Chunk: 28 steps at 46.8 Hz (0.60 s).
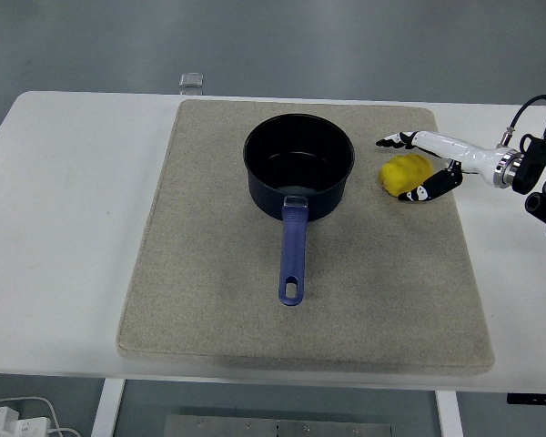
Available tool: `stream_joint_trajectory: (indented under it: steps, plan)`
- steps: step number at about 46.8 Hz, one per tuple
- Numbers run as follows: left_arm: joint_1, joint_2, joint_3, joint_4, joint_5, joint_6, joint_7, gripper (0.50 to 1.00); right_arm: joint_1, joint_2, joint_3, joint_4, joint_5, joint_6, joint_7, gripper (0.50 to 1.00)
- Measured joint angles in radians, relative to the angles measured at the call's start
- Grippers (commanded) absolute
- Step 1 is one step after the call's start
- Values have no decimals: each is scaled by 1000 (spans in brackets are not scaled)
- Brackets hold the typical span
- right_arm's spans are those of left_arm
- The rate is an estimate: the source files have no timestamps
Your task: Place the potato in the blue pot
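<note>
Head view: the right hand (417, 167), fingers spread, brackets the potato (407, 174) from three o'clock; the pot (298, 167) lies at the potato's nine o'clock, nearby.

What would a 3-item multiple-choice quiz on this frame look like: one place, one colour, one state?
1. Where is the potato relative to the pot?
A. inside it
B. to its right, on the mat
C. by the handle tip

2. What colour is the handle?
A. blue
B. red
C. white

3. What is the right hand doing?
A. resting off the table
B. holding the handle
C. fingers spread around the potato, not lifted

Answers:
1 B: the potato lies right of the pot.
2 A: it is blue, unlike the near-black pot.
3 C: the fingers flank the potato, which sits on the mat.
</note>
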Motion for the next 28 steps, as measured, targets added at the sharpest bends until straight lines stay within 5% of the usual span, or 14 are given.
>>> stream_joint_trajectory:
  steps: [5,28]
  plan:
    - [0,0,0,0,0,0,0,992,0,0,0,-3,0,0,0,500]
    - [0,0,-1,0,0,0,0,992,-15,18,-2,-74,0,11,-6,500]
